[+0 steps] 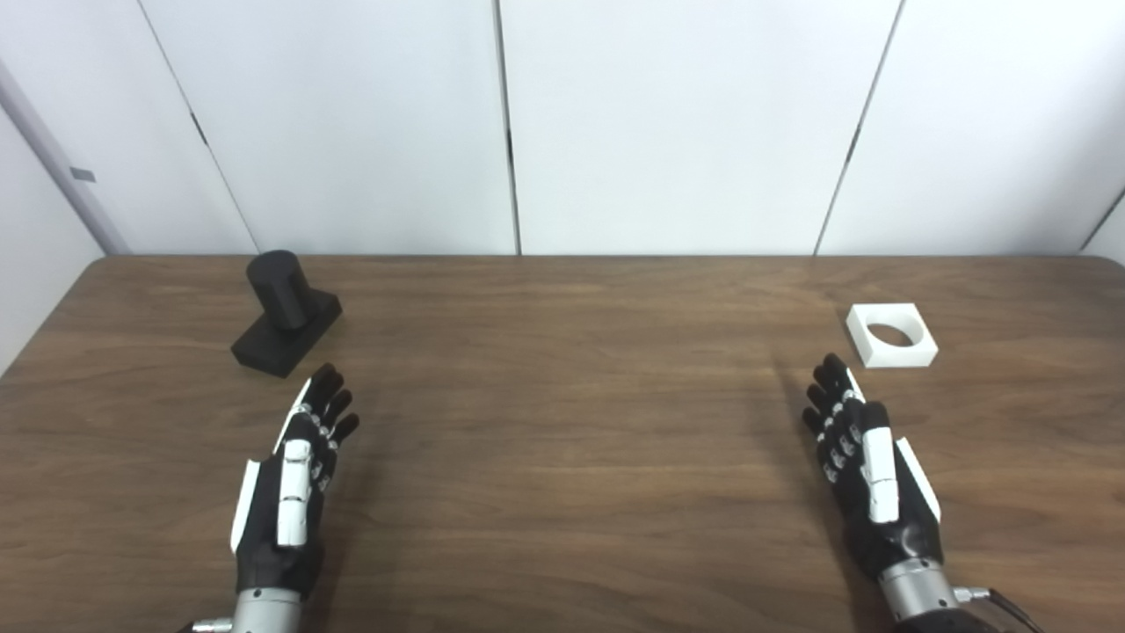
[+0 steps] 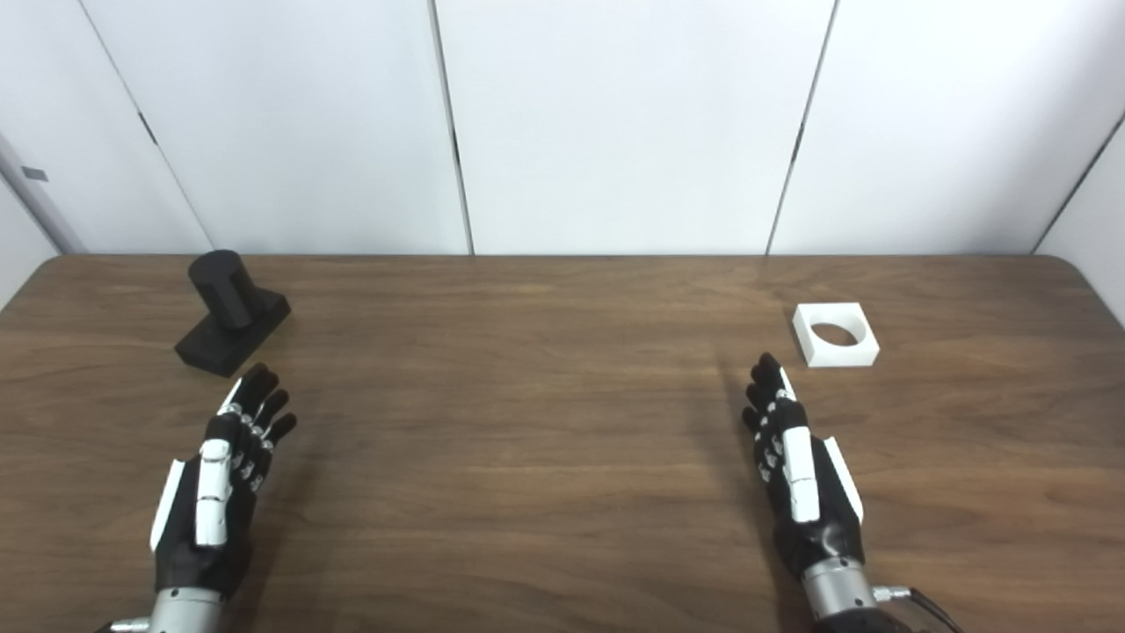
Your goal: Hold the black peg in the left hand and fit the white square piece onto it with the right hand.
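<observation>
My left hand [image 1: 294,479] is over the table [image 1: 562,457] with its fingers stretched out and a little apart, holding nothing. The peg [image 1: 279,290] stands upright on its flat black base [image 1: 286,338] at the far left, just beyond my fingertips and not touching them. I judge the hand is lined up there so that a short reach forward brings it to the base or the post.

My right hand [image 1: 866,479] mirrors it on the other side, fingers likewise extended, nothing in it. The square [image 1: 891,334] lies flat near the far right, its round hole facing up, just ahead of my fingertips and slightly to the outside. Peg and square are well apart, each on the side of the hand meant to take it, so neither arm need cross the other.

Nothing is picked up yet. The grasps come first, and the square lying flat will want a pinch at its edges, I think
</observation>
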